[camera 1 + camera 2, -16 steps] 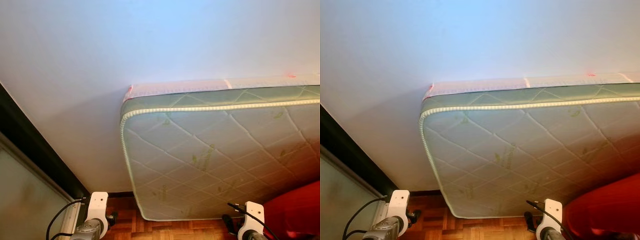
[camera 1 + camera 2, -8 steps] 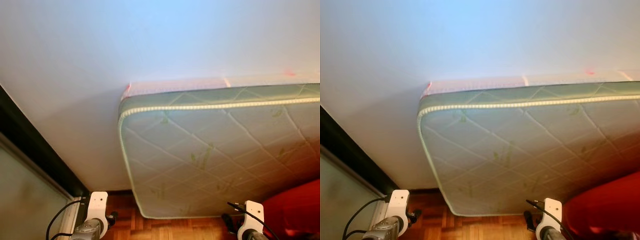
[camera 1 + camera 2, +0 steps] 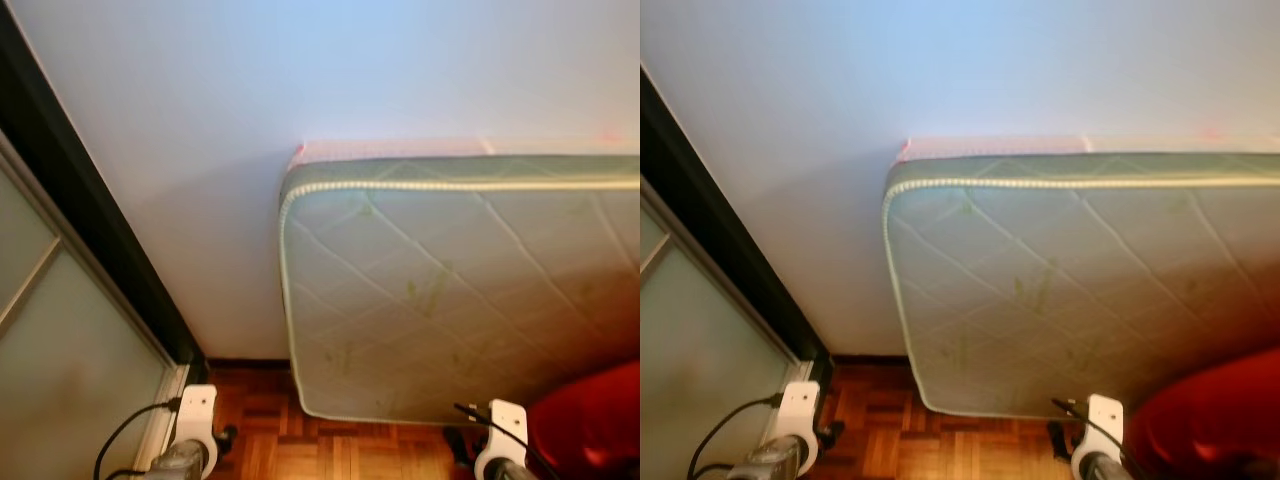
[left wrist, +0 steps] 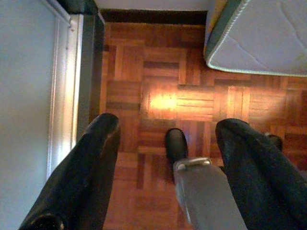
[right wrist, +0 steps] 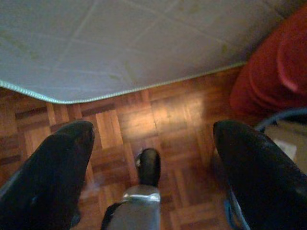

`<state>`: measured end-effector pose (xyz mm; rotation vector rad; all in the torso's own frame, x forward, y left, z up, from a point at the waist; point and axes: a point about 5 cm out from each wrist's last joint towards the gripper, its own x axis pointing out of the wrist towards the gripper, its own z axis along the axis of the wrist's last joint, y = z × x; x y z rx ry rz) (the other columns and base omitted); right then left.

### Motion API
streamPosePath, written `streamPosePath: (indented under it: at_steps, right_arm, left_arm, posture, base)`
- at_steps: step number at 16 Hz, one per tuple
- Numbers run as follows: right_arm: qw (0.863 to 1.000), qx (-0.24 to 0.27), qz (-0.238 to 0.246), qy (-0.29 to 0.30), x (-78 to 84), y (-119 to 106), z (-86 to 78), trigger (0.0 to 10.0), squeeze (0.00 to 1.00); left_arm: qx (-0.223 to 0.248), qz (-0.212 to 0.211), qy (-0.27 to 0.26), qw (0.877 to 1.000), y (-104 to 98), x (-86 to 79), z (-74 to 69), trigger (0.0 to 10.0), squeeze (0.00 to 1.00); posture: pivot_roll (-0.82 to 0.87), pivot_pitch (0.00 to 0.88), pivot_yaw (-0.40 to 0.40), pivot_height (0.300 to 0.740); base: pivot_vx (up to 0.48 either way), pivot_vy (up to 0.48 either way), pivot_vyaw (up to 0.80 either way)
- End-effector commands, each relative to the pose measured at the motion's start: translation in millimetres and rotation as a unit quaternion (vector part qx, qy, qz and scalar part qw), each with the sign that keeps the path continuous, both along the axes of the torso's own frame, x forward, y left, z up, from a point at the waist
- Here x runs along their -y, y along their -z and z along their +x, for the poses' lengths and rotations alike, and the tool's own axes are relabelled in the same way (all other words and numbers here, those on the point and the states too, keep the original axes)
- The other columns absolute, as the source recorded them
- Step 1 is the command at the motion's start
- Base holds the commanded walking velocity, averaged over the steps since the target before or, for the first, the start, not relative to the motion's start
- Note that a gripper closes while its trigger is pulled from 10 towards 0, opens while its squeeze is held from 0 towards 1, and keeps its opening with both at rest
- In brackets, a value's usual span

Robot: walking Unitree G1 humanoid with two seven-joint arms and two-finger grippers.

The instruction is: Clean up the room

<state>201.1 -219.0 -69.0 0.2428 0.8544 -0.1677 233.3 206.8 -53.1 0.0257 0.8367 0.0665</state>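
Two grippers hang low in front of us, both with their black fingers spread wide and holding nothing: the left gripper [image 4: 163, 158] points down at the wooden parquet floor [image 4: 163, 103], and the right gripper [image 5: 151, 158] points down at the same floor further to our right. Ahead of us a pale green quilted mattress [image 3: 440, 300] leans upright against the white wall [image 3: 300, 70], its lower edge resting on the floor. Seen from the right wrist, the mattress edge lies beyond the right fingertips [image 5: 62, 143], apart from them, with bare parquet between. Seen from the left wrist, one mattress corner sits beyond the left fingers [image 4: 96, 143] and off to one side, well apart from them. A red soft object [image 3: 590, 420] lies on the floor at our right, beside the mattress and near the right gripper; we cannot tell what it is. To our left stands a frosted sliding door [image 3: 60, 370] in a dark frame
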Motion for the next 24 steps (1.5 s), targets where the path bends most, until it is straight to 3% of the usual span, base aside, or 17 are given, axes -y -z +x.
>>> streamPosePath:
  at_steps: [1,17,24]
  right_arm:
    - [1.000,-0.011,-0.001,0.004,2.2,2.9,-5.8,10.0,0.00]
    - [1.000,-0.009,0.002,0.004,2.4,2.6,-5.7,10.0,0.00]
    - [1.000,-0.009,0.002,0.008,2.8,2.5,-5.5,10.0,0.00]
  left_arm:
    - [-0.008,-0.003,0.001,1.000,3.0,1.3,-4.0,10.0,0.00]
    - [-0.019,-0.004,-0.004,1.000,6.7,-0.3,-10.1,10.0,0.00]
    - [-0.019,0.000,-0.005,1.000,6.8,-0.9,-10.3,10.0,0.00]
  posture:
    - [0.08,0.037,-0.005,0.740]
    - [0.08,0.044,-0.005,0.740]
    - [0.08,0.047,-0.007,0.740]
  base:
    - [-0.247,0.000,0.00]
    - [-0.251,0.000,0.00]
    - [0.000,0.000,0.00]
